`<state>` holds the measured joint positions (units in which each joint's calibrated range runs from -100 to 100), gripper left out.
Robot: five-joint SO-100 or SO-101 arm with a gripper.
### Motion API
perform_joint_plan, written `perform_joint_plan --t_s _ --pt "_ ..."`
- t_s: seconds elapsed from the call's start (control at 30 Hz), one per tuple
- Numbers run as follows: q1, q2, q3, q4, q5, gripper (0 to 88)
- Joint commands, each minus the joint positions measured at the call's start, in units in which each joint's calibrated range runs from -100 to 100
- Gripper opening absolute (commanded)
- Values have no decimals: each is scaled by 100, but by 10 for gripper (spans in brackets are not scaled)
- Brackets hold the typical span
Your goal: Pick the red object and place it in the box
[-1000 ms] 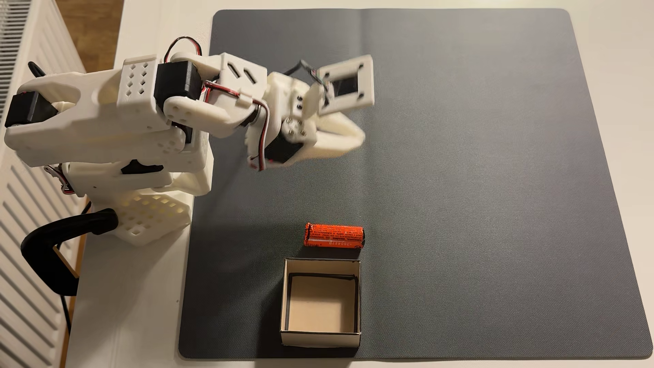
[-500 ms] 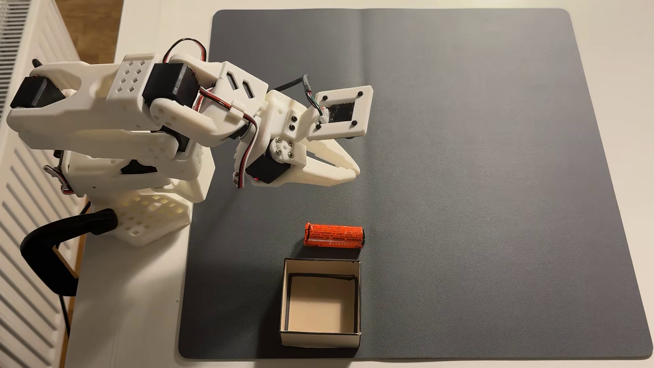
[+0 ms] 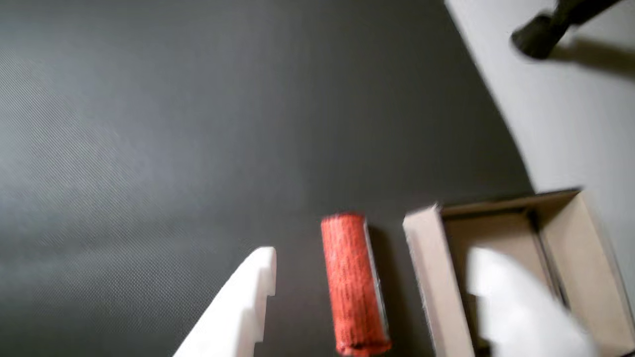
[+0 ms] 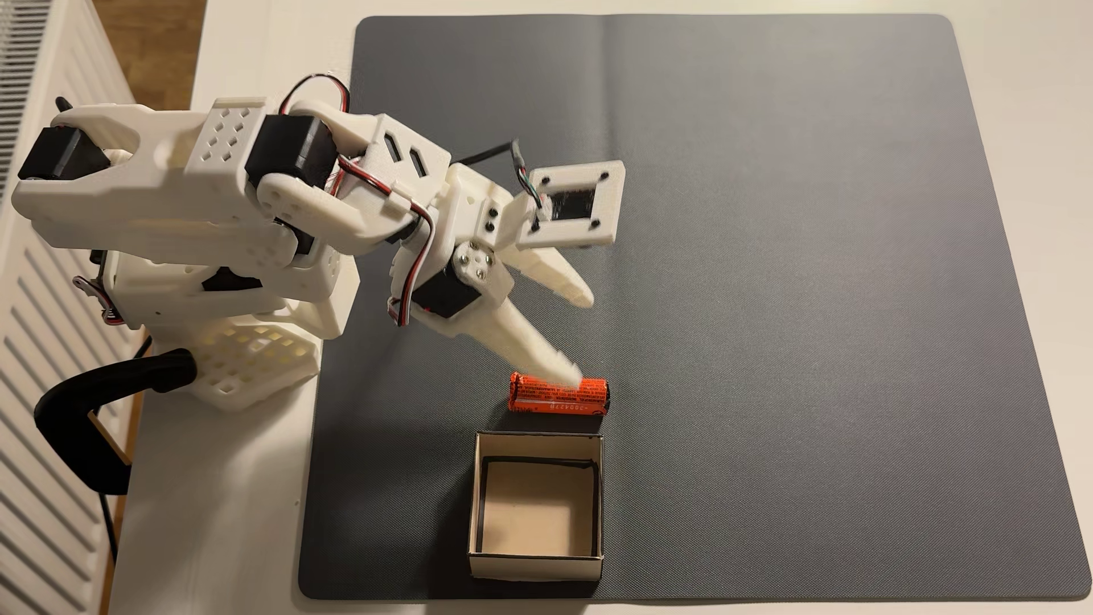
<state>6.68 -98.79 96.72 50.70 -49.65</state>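
Wrist view shows my claw (image 3: 369, 297) spread wide and holding nothing, with one pale finger (image 3: 238, 307) to the left of the red object (image 3: 353, 282) and the other finger (image 3: 516, 307) hanging over the open box (image 3: 426, 277), so the red object lies between them in that picture. From the fixed view the red object (image 4: 559, 400) lies on its side on the dark mat (image 4: 828, 295), just beside the near wall of the box (image 4: 535, 562), with a narrow strip of mat between the two; my claw (image 4: 582, 337) is above it, one fingertip crossing over its top edge in that picture, though I cannot tell whether it touches. The risk I see comes from that tight spacing: if I come down as I am, the finger over the box could land on the box wall or inside it instead of slipping into the gap, shoving the light cardboard along the mat. A round thing on its side may also roll if one finger reaches it first, and it could be pushed against the box or squirt out of my grip. The wrist picture is blurred, so my alignment is uncertain.
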Motion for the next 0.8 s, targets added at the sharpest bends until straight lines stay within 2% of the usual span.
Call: perform_joint_plan --t_s 0.0,0.07,0.47,0.53,0.67,0.77 --pt "-52 -36 156 -70 31 424" --pt "-52 -36 292 -78 31 444" --pt "-275 -19 301 -78 -16 438" --pt "-319 -19 301 -61 -5 399" --pt "-282 -19 310 -8 26 255" --pt "-245 -19 310 -52 31 199"
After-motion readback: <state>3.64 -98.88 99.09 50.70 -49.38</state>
